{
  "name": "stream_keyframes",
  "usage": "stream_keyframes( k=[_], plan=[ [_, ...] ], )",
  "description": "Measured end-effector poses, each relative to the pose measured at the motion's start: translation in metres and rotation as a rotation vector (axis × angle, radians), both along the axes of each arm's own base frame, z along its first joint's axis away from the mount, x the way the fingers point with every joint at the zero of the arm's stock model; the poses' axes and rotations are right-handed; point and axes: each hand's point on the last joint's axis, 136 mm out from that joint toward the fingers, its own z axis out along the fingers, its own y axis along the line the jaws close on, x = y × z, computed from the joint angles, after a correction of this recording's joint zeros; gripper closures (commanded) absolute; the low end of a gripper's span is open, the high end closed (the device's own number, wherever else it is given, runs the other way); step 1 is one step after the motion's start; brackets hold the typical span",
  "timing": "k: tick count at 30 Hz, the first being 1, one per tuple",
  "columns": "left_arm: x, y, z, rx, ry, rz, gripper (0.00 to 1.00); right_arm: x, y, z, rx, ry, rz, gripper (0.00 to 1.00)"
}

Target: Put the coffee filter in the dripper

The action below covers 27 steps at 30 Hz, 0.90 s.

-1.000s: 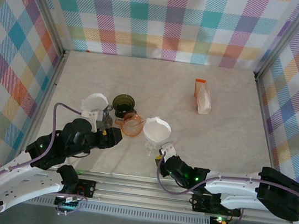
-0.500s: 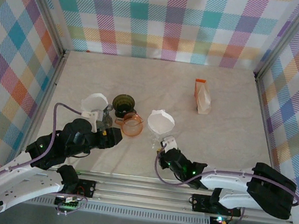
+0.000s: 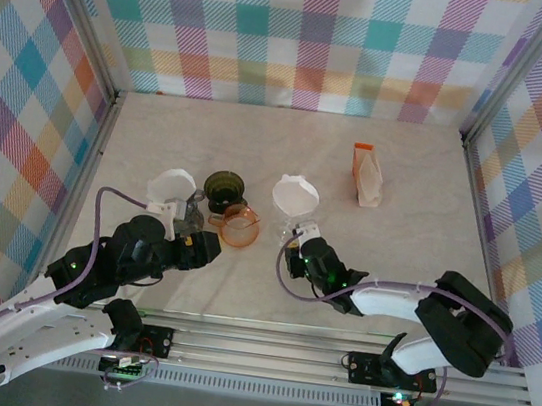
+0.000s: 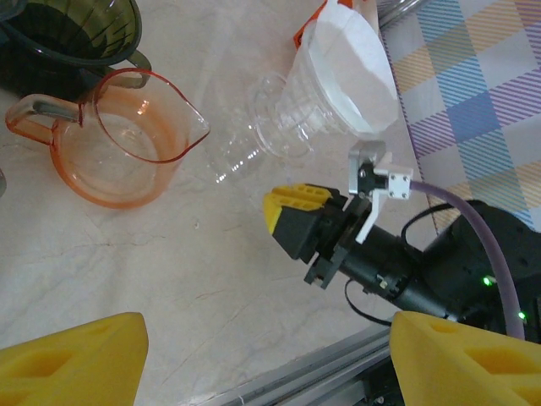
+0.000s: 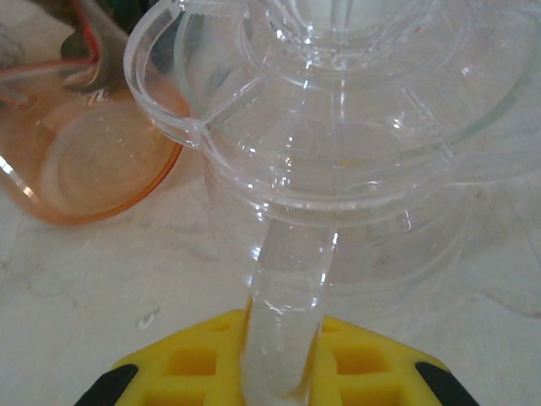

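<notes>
A white paper coffee filter [image 3: 295, 194] [image 4: 355, 72] sits inside the clear dripper [image 3: 287, 217] [image 4: 283, 106] [image 5: 355, 144] near the middle of the table. My right gripper [image 3: 298, 241] [image 4: 325, 222] [image 5: 283, 364] is shut on the dripper's clear handle [image 5: 286, 313], which stands between its yellow pads [image 5: 186, 364]. My left gripper [image 4: 266, 359] is open and holds nothing. It hovers over bare table at the near left, short of the orange cup.
An orange transparent cup [image 3: 239, 227] [image 4: 127, 148] [image 5: 84, 161] stands just left of the dripper. Behind it is a dark green dripper [image 3: 222, 189] [image 4: 68, 42], with a white cone [image 3: 170, 187] further left. A filter packet [image 3: 367, 176] lies at the back right.
My right gripper has carried the dripper, with the filter inside, away from the near edge toward the middle of the table. The left arm has stayed put.
</notes>
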Motion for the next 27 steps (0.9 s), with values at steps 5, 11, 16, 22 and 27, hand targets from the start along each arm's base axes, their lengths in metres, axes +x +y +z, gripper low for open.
stream_keyframes(
  k=[5,11,16,22,27],
  plan=[
    [0.0,0.0,0.0,-0.001,-0.001,0.0,0.24,0.026,0.002,0.0,0.018,0.009,-0.023,0.82],
    [-0.001,0.001,0.001,-0.002,-0.002,0.0,0.24,0.06,0.003,0.002,0.033,0.02,-0.058,0.82],
    [-0.003,0.004,0.0,-0.001,-0.002,0.002,0.24,0.081,-0.001,0.002,0.033,0.03,-0.096,0.82],
    [-0.003,0.005,-0.001,0.001,-0.001,0.003,0.24,0.102,-0.008,0.001,0.031,0.047,-0.147,0.81],
    [-0.003,0.005,-0.002,0.005,0.002,0.003,0.24,0.118,-0.019,0.0,0.033,0.057,-0.193,0.79]
  ],
)
